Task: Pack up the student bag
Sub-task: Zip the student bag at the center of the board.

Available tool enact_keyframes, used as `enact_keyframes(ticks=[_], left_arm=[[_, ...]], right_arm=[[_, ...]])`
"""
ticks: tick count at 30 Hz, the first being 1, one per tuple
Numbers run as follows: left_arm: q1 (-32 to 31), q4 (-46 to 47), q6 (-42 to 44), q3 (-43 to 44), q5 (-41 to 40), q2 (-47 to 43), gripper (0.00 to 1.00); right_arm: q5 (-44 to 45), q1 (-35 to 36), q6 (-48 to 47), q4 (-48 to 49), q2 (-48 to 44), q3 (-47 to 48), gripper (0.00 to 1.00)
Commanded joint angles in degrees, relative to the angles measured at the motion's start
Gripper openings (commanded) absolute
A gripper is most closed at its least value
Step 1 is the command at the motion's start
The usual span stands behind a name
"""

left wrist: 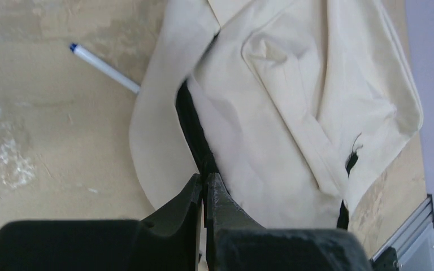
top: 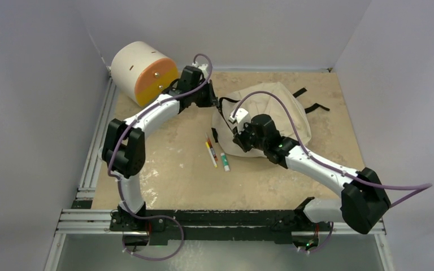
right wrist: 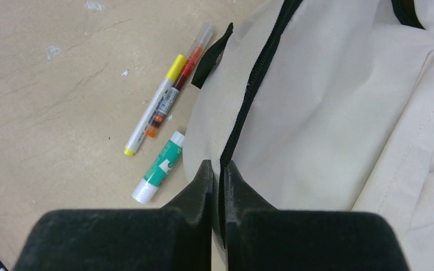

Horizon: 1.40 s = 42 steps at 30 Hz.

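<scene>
1. Now we are gripping the bag [top: 271, 110] at two places on its left rim. It is lying flat on the table [top: 169, 175], right of centre, with its black straps trailing toward the right wall.
2. Our left gripper [left wrist: 205, 183] is pinching the far-left rim. Its fingers are pressed nearly together on the black edge where a dark slit is showing between cream folds.
3. Our right gripper [right wrist: 220, 169] is clamping the near-left rim. Its fingers are all but closed, with the black zipper line running straight in between them.
4. We are taking both holds on the same rim, we judge, so that pulling them apart or upward will spread the mouth. One grip alone would only be dragging the limp cloth along.
5. The things to pack are waiting just beside that rim: a yellow marker [right wrist: 153, 105] and a red marker [right wrist: 182, 73] lying touching side by side, a glue stick [right wrist: 159, 167] nearer us, and a blue-capped pen [left wrist: 106, 69] partly tucked under the cloth. They are sitting close to the mouth, so each transfer should be short.
6. Our left arm is reaching far forward, elbow folded near the left rail, forearm slanting up past the drawer unit [top: 141, 70], wrist angling down onto the bag.
7. Our right arm is stretching leftward and forward from its base, forearm low and diagonal, wrist tipping down over the near rim.
8. We are judging the packing as not yet begun, since every item in view is lying outside.
</scene>
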Motion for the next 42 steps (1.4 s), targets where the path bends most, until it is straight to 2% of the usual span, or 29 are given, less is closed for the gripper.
enact_keyframes(ticks=[1,10,12,16,20,24,26,28,31,34,37,42], left_arm=[[2.62,5.93,4.31,7.89,-2.3,3.56,0.0],[4.83,4.87,6.53,17.93,-0.04,11.03,0.0],[4.83,5.14,6.7,16.68,1.57,10.37,0.0],[4.83,7.43,6.09,10.16,3.4,6.73,0.0],[4.79,7.75,5.7,5.25,4.76,3.63,0.0],[4.83,7.42,6.02,1.76,4.88,0.31,0.0],[4.83,7.31,6.05,0.22,4.92,-1.39,0.0],[4.76,7.69,5.52,-1.54,6.18,-3.06,0.0],[3.81,7.58,4.96,-3.43,7.39,-4.64,0.0],[1.61,7.13,5.14,-4.5,7.39,-5.76,0.0],[-1.7,6.3,5.33,-4.82,6.99,-6.45,0.0],[-6.75,5.78,4.64,-6.16,7.17,-7.64,0.0]], right_arm=[[-3.24,0.4,-0.57,-8.3,-1.07,5.03,0.0],[-3.19,0.41,-1.01,-13.08,-2.4,5.57,0.01],[-1.93,0.36,0.37,-13.7,-3.17,5.19,0.03],[5.62,0.05,3.84,-13.99,-3.25,5.2,0.0],[12.78,-2.06,6.19,-15.48,-1.36,6.74,0.0],[16.03,-5.39,9.07,-16.6,-0.05,7.84,0.01],[16.55,-6.92,9.62,-17.29,0.2,8.41,0.06],[14.86,-7.39,8.25,-17.75,0.08,9.08,0.17],[9.01,-7.28,4.2,-17.05,-1.34,9.85,0.34],[2.39,-7.32,2.06,-15.61,-3.54,10.34,0.47],[-2.27,-7.27,2.81,-14.13,-5.65,10.85,0.52],[-5.85,-7.3,6.43,-11.51,-8.8,11.25,0.54]])
